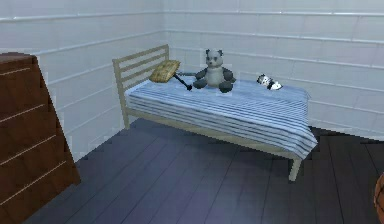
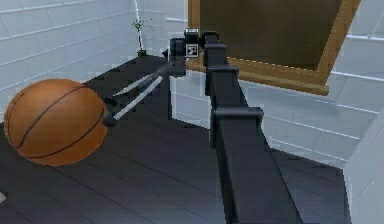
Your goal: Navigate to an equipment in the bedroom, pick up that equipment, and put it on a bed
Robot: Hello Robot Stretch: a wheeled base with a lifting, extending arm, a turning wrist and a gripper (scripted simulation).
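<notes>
No legible text, label, number or sign found. Two white squares (image 2: 190, 49) at the end of the arm (image 2: 238, 130) carry black marks; not readable as characters.

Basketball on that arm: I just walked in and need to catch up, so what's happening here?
The robot's gripper holds an orange basketball at its far end, clear of the dark floor. Ahead stands a bed with a striped cover, a toy panda sitting near its headboard. The basketball is not yet on the bed.
</notes>
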